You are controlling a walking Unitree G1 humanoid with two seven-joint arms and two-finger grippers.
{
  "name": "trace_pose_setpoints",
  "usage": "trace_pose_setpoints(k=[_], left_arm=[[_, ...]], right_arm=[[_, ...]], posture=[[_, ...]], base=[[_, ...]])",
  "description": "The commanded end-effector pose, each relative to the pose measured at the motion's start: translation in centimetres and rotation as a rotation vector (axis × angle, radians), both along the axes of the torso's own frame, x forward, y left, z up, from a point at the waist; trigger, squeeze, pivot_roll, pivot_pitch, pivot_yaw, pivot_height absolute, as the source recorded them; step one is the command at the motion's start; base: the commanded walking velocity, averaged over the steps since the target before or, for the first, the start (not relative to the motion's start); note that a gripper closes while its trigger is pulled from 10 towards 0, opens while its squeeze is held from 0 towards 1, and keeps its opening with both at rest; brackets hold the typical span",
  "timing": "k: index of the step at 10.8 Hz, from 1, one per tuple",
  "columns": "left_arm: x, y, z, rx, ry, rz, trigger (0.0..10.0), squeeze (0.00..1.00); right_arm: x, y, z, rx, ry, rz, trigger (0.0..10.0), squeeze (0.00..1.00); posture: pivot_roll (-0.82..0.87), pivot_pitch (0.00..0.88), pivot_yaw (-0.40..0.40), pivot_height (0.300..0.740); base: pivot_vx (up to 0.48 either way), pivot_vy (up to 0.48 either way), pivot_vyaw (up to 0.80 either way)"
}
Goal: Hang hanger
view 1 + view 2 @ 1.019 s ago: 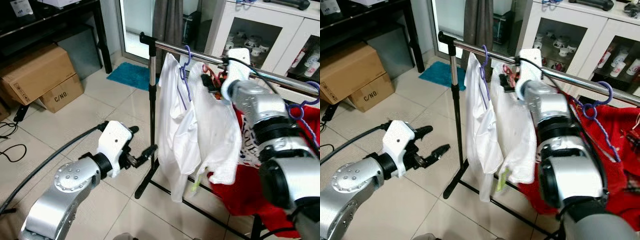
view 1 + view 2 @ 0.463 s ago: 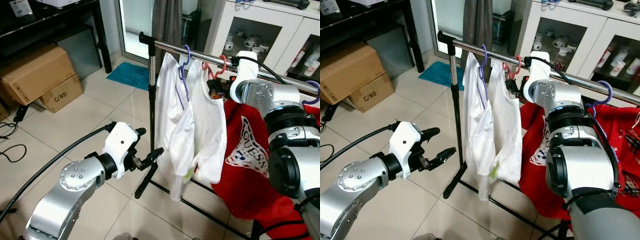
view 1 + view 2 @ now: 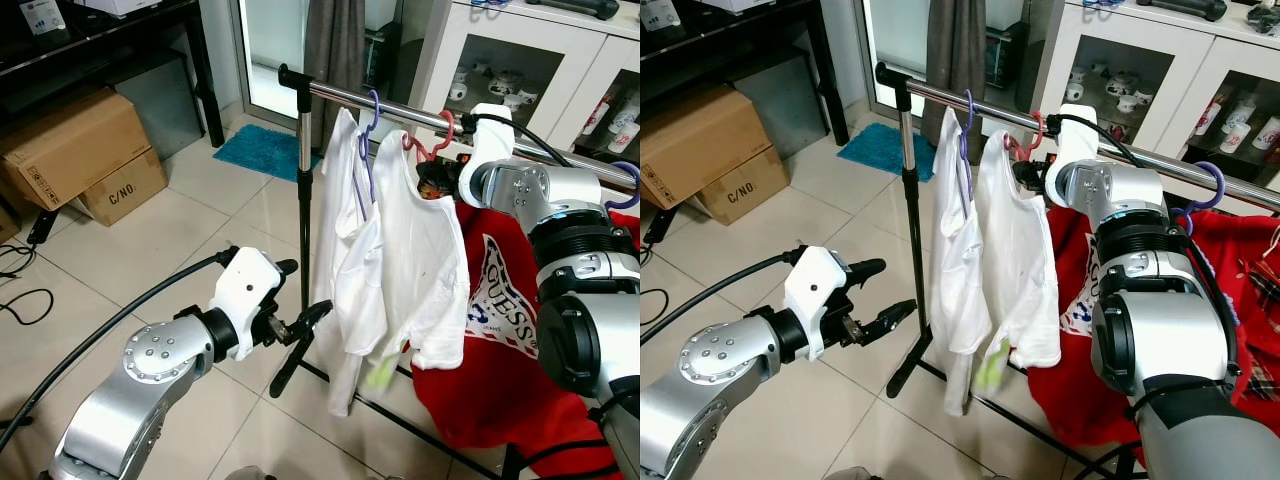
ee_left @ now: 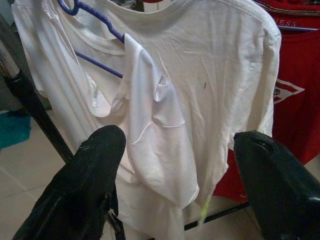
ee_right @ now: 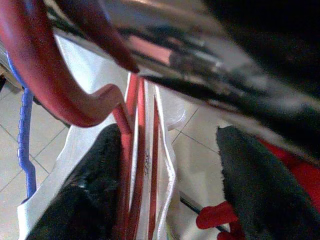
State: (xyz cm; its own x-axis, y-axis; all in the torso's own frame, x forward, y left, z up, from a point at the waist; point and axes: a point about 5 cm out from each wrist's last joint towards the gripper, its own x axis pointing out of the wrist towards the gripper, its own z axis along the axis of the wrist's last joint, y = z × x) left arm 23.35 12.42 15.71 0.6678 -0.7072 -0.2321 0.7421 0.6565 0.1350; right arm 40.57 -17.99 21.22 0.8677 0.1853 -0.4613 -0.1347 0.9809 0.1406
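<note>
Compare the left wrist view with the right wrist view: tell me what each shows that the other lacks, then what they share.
Left wrist view: the left gripper open and pointed at the white T-shirt's front, plus the rack's black upright.

Right wrist view: the right gripper open close under the chrome rail, with the red hanger's hook curving over that rail.

Both: the white T-shirt, the purple hanger, red cloth and tiled floor.

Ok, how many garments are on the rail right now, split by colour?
White shirts: 2, one on the purple hanger, one on the red hanger
Red garments: at least 1; I cannot separate more
Total: at least 3
</note>
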Motion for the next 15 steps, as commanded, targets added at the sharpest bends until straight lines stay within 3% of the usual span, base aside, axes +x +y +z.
trace_pose_setpoints(k=[1,7,11,13,15], left_arm=[[0.1,-0.1,-0.2,0.015,0.004,-0.013,10.0,0.00],[0.0,-0.1,-0.3,0.037,0.003,-0.025,10.0,0.00],[0.1,0.0,-0.2,0.044,-0.005,-0.022,10.0,0.00],[0.2,-0.1,-0.3,0.045,-0.002,-0.020,10.0,0.00],[0.3,-0.2,-0.4,0.050,0.000,-0.028,10.0,0.00]], right_arm=[[-0.1,-0.1,-0.1,-0.001,0.014,-0.005,0.0,0.00],[-0.2,0.1,-0.1,-0.019,0.022,0.015,0.0,0.00],[-0.4,0.5,0.9,-0.054,-0.099,0.098,0.0,0.00],[-1.8,0.3,0.2,-0.097,-0.145,0.197,0.0,0.00],[-2.1,0.2,0.1,-0.110,-0.145,0.209,0.0,0.00]], posture=[[0.10,0.037,0.001,0.740],[0.10,0.033,0.002,0.740],[0.09,0.039,0.005,0.740],[0.09,0.041,0.013,0.740],[0.08,0.044,0.020,0.740]], base=[[0.000,0.000,0.00],[0.000,0.000,0.00],[0.000,0.000,0.00],[0.000,0.000,0.00],[0.000,0.000,0.00]])
